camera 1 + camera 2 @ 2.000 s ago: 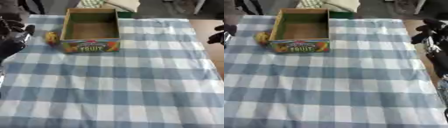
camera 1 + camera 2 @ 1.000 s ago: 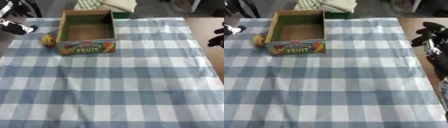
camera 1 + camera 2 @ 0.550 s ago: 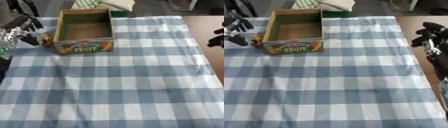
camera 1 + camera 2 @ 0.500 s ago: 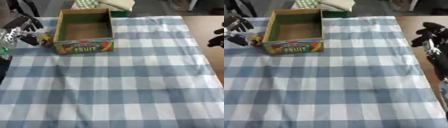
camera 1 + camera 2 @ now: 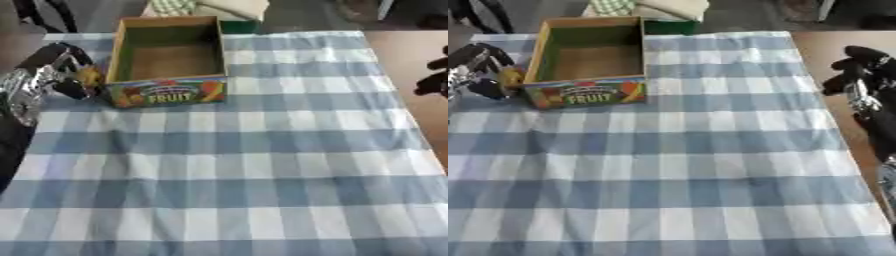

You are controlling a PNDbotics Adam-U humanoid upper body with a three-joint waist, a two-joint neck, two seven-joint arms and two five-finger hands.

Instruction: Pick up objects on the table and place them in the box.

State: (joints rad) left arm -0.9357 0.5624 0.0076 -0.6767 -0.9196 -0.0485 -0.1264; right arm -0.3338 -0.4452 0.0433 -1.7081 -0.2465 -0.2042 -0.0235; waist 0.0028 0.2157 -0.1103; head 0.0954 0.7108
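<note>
left hand (image 5: 54,75): fingers curled about yellow object (image 5: 88,76), for lifting | box (image 5: 166,60): beside, empty | right hand (image 5: 866,75): idle, fingers curled, empty

Worktop (image 5: 262,165): blue-and-white check.
Box (image 5: 169,55): tan, green inside, bright fruit print.
Small object (image 5: 88,76): yellow.

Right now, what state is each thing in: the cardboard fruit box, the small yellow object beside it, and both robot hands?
Cardboard fruit box: open-topped, upright, nothing visible inside.
Small yellow object: on the checked tablecloth against the box's left wall, not in the box.
Left hand: at the yellow object, fingers curled around it.
Right hand: idle past the tablecloth's right edge, fingers curled, holding nothing.
</note>
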